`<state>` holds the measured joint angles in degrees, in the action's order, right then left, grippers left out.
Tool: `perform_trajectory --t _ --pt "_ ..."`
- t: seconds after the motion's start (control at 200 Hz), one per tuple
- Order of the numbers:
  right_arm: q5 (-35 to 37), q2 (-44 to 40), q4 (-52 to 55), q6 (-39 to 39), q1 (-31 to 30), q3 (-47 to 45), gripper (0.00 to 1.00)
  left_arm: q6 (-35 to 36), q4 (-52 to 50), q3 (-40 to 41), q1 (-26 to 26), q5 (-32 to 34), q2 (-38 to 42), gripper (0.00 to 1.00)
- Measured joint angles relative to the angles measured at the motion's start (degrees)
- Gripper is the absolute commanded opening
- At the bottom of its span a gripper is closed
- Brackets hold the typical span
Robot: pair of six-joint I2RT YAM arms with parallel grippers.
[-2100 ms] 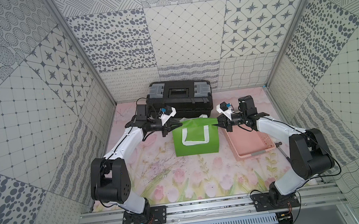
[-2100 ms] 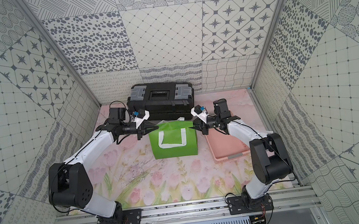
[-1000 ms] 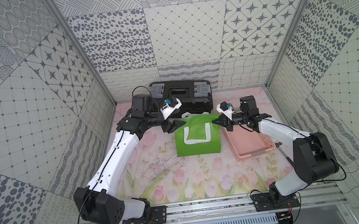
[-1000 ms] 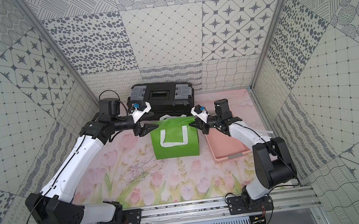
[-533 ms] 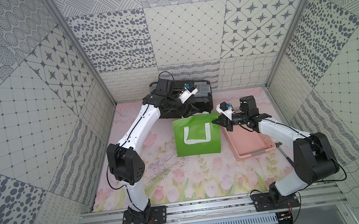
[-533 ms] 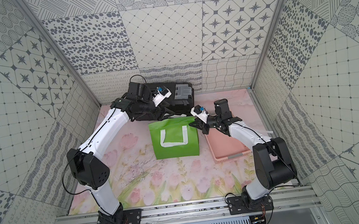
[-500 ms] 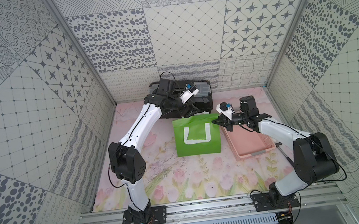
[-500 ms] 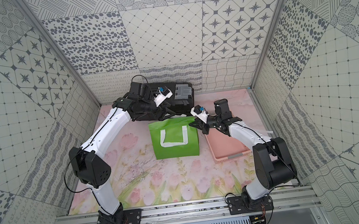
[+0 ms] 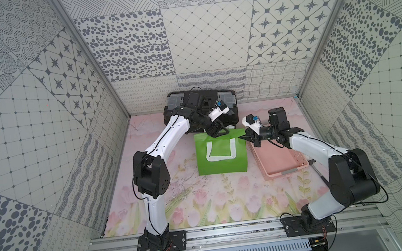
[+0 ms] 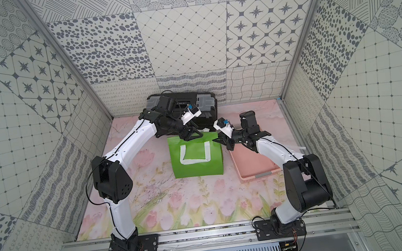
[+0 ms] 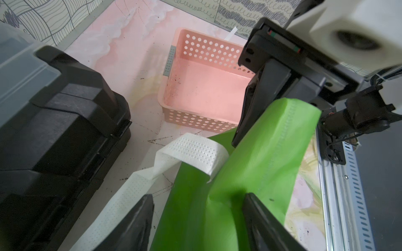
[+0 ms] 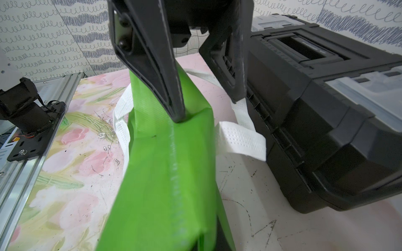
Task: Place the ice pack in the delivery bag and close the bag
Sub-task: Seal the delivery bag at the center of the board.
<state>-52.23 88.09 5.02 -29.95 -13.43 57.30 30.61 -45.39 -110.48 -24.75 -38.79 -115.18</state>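
Item: delivery bag (image 9: pixel 220 155), mid-table toward far edge, toolbox (image 10: pixel 206 115) just behind, pink basket (image 9: pixel 277 158) beside.
My right gripper (image 9: pixel 246 138): clamped on bag rim corner.
My left gripper (image 11: pixel 198 195): jaws wide, straddling rim fabric.
Ice pack: unseen.
Risk: mouth looks flat; a one-sided pull may topple bag.

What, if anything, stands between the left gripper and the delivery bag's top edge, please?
Nothing visible does. The left gripper is open right at the top edge of the delivery bag, with green fabric between its jaws in the left wrist view. The right gripper is shut on that edge's corner beside the pink basket.
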Motion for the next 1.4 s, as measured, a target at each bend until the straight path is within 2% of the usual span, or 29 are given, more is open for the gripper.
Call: perform_trajectory --t 0.075,0.155,0.455,0.55,0.68,0.75,0.87,1.016,1.216,1.316,1.401 --pt "0.0 0.0 0.3 0.1 0.0 0.0 0.0 0.6 -0.1 0.5 -0.1 0.0 0.0 0.82" --pt "0.0 0.0 0.4 0.4 0.0 0.0 0.0 1.1 -0.2 1.0 -0.2 0.1 0.0 0.82" --pt "0.4 0.6 1.7 1.7 -0.2 1.1 0.0 3.9 -0.2 2.3 -0.5 0.7 0.6 0.63" --pt "0.8 0.7 2.8 2.2 -0.3 1.7 0.28 4.8 -0.1 2.8 -0.7 1.6 1.2 0.61" --pt "1.4 0.0 4.5 0.9 0.5 2.0 0.53 5.6 0.0 3.0 -1.0 3.0 1.4 0.61" --pt "1.6 -1.0 6.6 -0.3 1.2 1.9 0.7 5.6 0.2 3.0 -1.1 3.6 1.4 0.61" --pt "1.6 -3.8 10.2 -2.0 2.1 1.9 0.83 5.6 0.6 3.0 -1.4 4.7 1.4 0.61" --pt "-0.6 -5.5 13.9 -2.0 2.4 3.2 0.88 5.6 1.0 3.0 -1.6 5.9 1.4 0.61" --pt "-3.8 -3.1 15.7 -1.6 0.9 8.7 0.88 5.9 1.0 2.6 -1.9 6.6 1.4 0.62" --pt "-4.6 0.7 15.6 -1.5 0.0 11.9 0.84 6.1 1.0 2.6 -2.0 6.8 1.4 0.64" --pt "-4.9 3.8 15.6 -1.5 -0.3 13.4 0.77 6.2 1.0 2.4 -2.0 7.0 1.4 0.66"
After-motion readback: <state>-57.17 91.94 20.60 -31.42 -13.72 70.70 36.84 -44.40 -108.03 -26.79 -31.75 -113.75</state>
